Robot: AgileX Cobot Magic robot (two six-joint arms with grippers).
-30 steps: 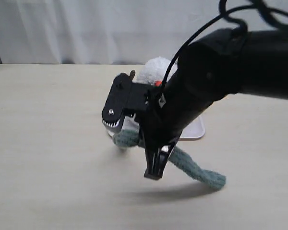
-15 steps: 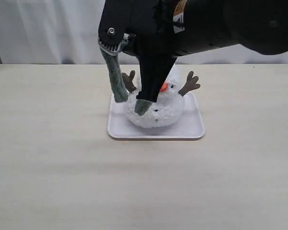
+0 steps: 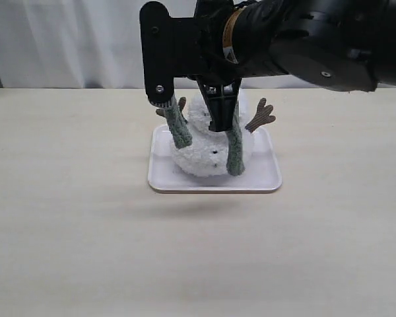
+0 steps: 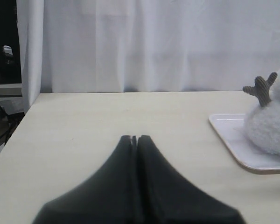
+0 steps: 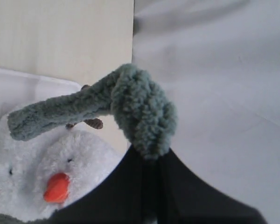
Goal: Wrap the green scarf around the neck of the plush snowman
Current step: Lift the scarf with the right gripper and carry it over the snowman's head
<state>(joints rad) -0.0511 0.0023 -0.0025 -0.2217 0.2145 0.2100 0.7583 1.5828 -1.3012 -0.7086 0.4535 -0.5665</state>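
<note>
The plush snowman [image 3: 208, 158] stands on a white tray [image 3: 264, 179], and its brown twig arm [image 3: 261, 117] sticks out to the right. My right gripper [image 3: 220, 124] hangs just above and in front of its head, shut on the middle of the green scarf [image 3: 235, 148]. One strand hangs left of the body [image 3: 179, 129] and one falls across its front. The right wrist view shows the folded scarf [image 5: 140, 107] bunched at my fingertips [image 5: 151, 156], above the snowman [image 5: 79, 158]. The neck is hidden. My left gripper [image 4: 134, 138] is shut and holds nothing, off to the tray's left.
A white curtain [image 3: 66, 39] closes off the back of the beige table [image 3: 72, 231]. In the left wrist view the tray [image 4: 233, 142] and the snowman [image 4: 270, 126] lie to one side of that gripper.
The right arm has lifted the scarf off the table in front of the tray and carried it up and back over the snowman. Both strands now hang at its body.
</note>
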